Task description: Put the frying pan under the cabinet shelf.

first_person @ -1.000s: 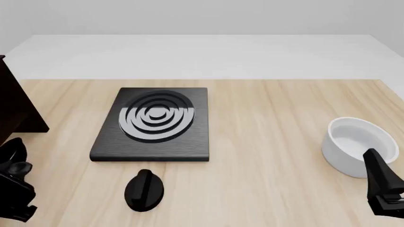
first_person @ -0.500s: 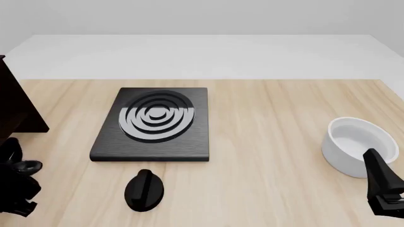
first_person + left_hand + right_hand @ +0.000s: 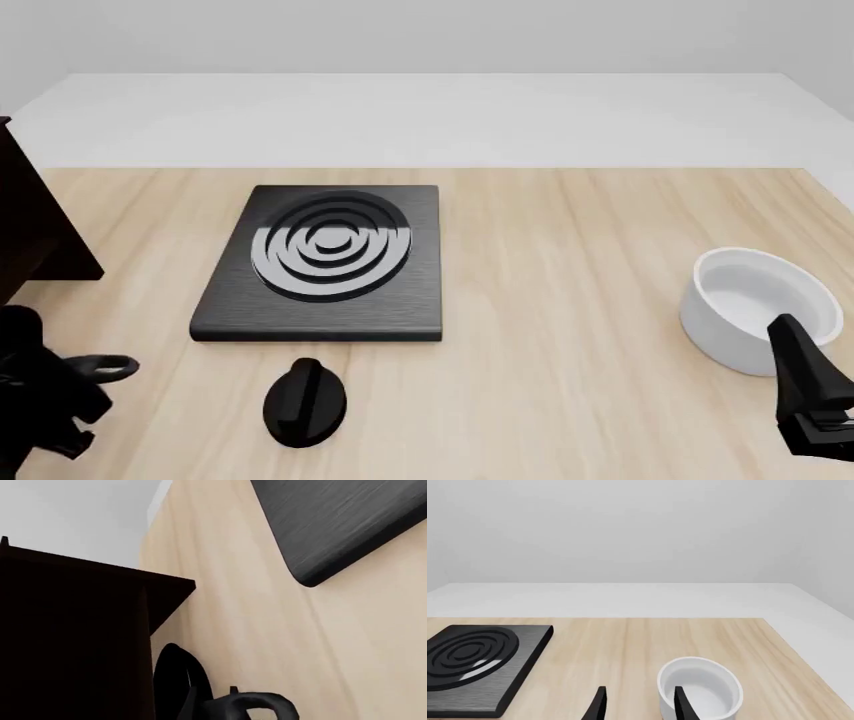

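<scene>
At far left of the surface: cabinet shelf, just beyond left gripper, jaw state indeterminable. Frying pan: partly seen, beside the shelf. Right gripper: parted, empty, beside white bowl.

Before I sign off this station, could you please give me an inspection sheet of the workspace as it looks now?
Surface: pale wooden table, white floor beyond.
Job's things: cabinet shelf at the left edge, partly seen; frying pan partly seen beside it.
Clutter: black stove plate with grey rings; black knob in front of it; white bowl at right.
Grippers: left pincer near the cabinet, state unclear; right pincer open, by the bowl.
Cables: nothing seen.
Surroundings: plain grey wall.
</scene>
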Tool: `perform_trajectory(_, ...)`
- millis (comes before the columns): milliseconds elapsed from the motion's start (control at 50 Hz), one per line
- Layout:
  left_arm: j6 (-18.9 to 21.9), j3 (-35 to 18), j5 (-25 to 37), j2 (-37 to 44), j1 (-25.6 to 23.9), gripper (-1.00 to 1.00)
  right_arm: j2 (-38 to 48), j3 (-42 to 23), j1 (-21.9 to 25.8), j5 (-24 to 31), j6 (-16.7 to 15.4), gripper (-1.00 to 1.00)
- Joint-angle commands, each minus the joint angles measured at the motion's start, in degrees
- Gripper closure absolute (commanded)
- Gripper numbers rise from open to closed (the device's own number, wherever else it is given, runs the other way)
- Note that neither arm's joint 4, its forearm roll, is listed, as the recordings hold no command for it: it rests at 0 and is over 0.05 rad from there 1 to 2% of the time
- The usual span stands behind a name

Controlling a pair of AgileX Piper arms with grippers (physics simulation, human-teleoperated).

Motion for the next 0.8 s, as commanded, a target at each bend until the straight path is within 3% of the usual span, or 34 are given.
perform_trajectory(20,1.58,0.9,-4.1,7.26,5.35,1.0,0.01,0.0,0.01,0.0,0.0,-1.0)
perform_trajectory(620,0.35,0.9,-4.02,6.99,3.32,1.0,0.02,0.0,0.01,-0.01,-0.02,-1.0)
perform_trajectory(640,0.58,0.9,-4.04,7.36,3.15,-1.0,-0.01,0.0,0.0,0.0,-0.02,-1.0)
perform_trajectory(800,2.11,0.9,-3.37,8.13,2.38,-1.0,0.0,0.0,0.01,0.0,0.01,-1.0)
